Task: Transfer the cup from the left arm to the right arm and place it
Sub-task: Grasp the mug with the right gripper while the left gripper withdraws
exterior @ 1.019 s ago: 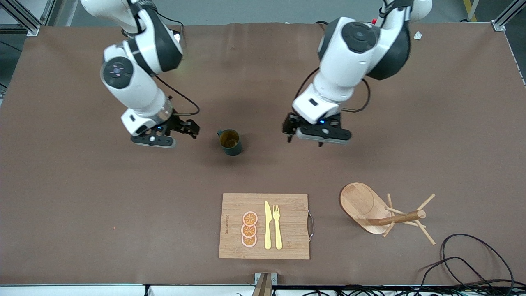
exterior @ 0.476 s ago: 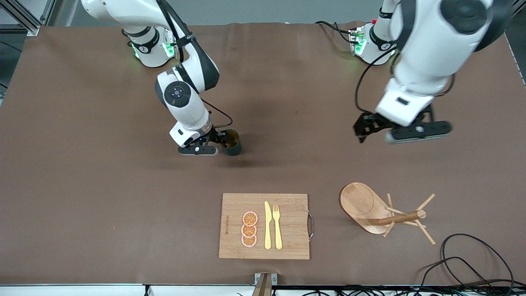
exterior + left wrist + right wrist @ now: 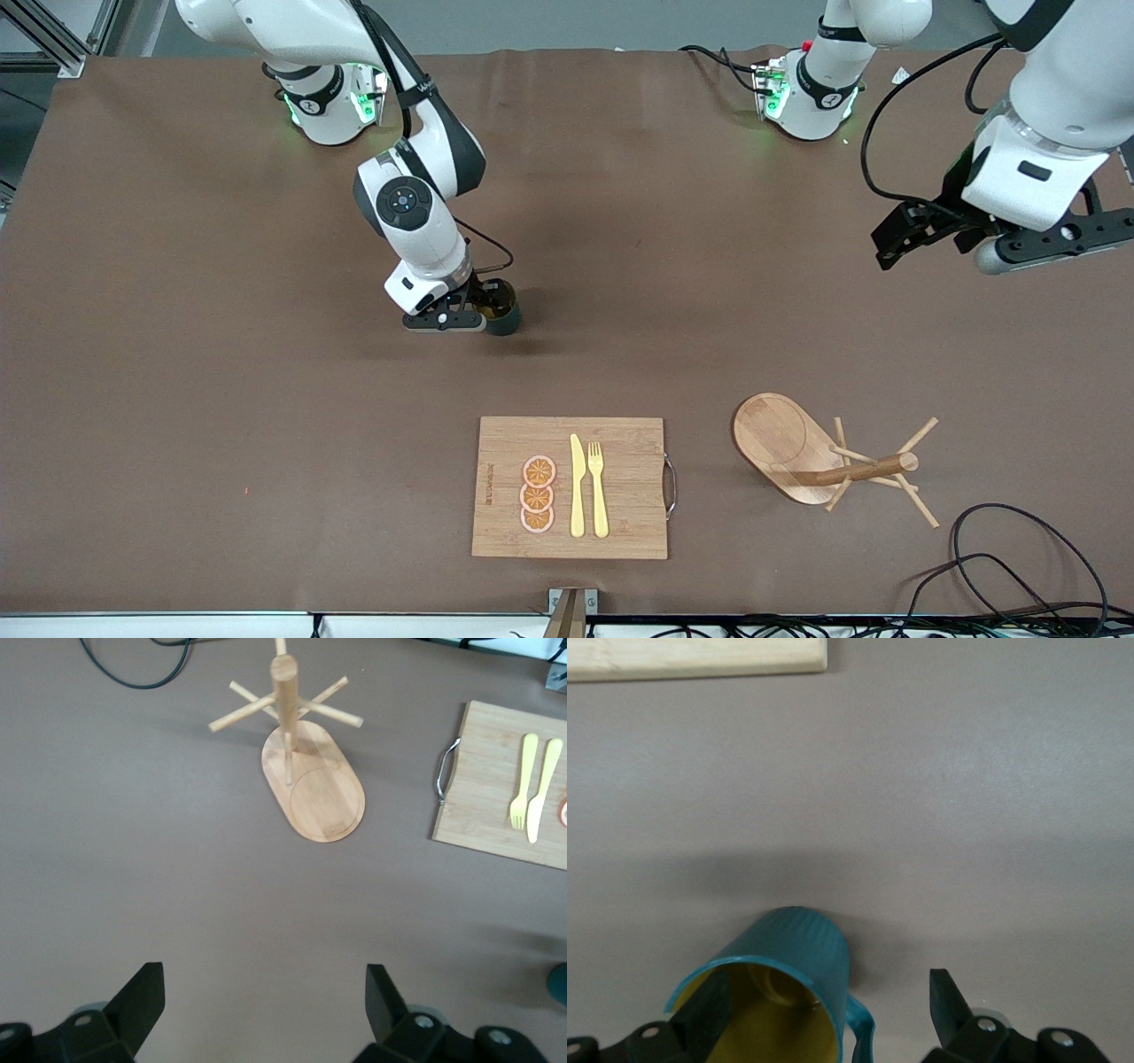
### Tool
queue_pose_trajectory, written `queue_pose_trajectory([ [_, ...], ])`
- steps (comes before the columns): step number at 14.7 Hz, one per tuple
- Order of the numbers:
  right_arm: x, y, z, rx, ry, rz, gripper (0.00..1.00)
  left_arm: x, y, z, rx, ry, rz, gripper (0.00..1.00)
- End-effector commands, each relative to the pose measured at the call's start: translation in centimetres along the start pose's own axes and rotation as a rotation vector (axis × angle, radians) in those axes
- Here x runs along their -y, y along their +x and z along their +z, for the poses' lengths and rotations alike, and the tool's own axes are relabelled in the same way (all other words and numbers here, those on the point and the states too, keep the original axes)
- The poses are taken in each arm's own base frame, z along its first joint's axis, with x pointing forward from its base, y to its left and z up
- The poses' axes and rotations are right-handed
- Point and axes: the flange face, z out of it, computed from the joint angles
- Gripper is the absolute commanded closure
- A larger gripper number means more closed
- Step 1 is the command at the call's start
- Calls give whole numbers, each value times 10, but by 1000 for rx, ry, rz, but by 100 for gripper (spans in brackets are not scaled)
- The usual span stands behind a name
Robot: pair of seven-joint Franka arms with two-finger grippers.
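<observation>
Fingers of the right gripper [image 3: 472, 310] are spread wide at the cup's [image 3: 501, 312] rim, one inside the mouth, the other outside by the handle, not clamped. Cup stands upright on the table [image 3: 221, 372], long axis vertical, tan inside facing up, near mid-table and farther from the front camera than the cutting board [image 3: 620, 443]. Left gripper [image 3: 912, 232] hangs wide open and empty over the left arm's end, peg rack [image 3: 301, 762] in its wrist view.

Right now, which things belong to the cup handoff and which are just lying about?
Job: small dark teal mug; right end effector, open around the mug's rim; left end effector, open, waiting aloft.

Lying about: bamboo cutting board, yellow knife, yellow fork, wooden peg rack.
</observation>
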Motion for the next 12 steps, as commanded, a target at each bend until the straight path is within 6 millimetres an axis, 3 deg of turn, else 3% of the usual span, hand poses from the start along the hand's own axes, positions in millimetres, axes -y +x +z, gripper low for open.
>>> queue_pose_trajectory([
  [1, -1, -5, 20, -2, -6, 13, 9, 6, -5, -11, 21, 14, 10, 0],
  [4, -1, -7, 22, 6, -11, 10, 31, 19, -5, -28, 12, -8, 9, 0],
  [10, -15, 8, 16, -4, -11, 26, 98, 37, 8, -27, 28, -43, -4, 0],
  [12, -37, 28, 3, -26, -16, 61, 100, 41, 13, -24, 64, -44, -5, 0],
])
